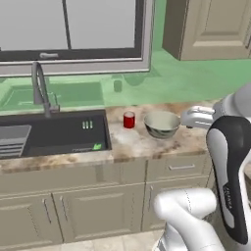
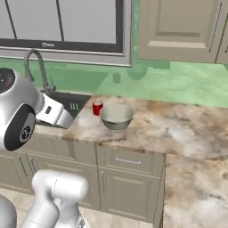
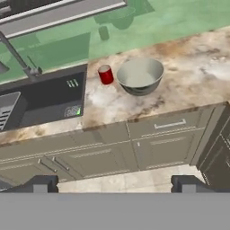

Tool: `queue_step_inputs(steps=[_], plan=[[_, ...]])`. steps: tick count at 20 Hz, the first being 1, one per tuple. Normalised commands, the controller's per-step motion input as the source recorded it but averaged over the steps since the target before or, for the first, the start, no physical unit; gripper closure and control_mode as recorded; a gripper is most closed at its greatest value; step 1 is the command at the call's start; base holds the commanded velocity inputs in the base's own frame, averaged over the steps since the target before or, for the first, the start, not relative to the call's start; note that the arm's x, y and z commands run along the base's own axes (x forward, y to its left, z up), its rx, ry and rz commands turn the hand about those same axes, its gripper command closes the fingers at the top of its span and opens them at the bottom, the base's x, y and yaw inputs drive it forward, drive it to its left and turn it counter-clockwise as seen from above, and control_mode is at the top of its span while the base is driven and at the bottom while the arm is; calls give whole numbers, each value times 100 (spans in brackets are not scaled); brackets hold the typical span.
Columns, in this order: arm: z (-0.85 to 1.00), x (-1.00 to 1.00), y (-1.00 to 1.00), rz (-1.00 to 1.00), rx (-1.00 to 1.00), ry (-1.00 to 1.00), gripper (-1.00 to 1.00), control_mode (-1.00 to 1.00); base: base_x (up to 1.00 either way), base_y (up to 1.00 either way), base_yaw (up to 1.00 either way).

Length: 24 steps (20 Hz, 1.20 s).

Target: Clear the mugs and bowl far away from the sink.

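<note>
The gripper [image 3: 112, 183] hangs wide open, holding nothing, out in front of the cabinets. The red mug [image 3: 106, 74] sits just beside the bowl [image 3: 140, 76], right of the sink [image 3: 45, 101].

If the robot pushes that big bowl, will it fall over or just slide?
The bowl looks wide and low, so it would probably slide, not tip. Its rounded sides may slip from narrow fingers, so gripping the rim seems safer. It sits close beside the red mug, so a push that way could knock the mug.
</note>
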Motion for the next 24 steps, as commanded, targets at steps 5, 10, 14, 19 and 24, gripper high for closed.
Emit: queue_step_inputs(steps=[5,10,14,19,24], plan=[[0,0,0,0,0,0,-100,100,100,0,-9],[0,0,0,0,0,0,-100,100,58,-16,-2],[0,0,0,0,0,0,-100,100,-8,-28,0],[0,0,0,0,0,0,-100,100,-67,0,0],[0,0,0,0,0,0,-100,100,-62,-12,-11]])
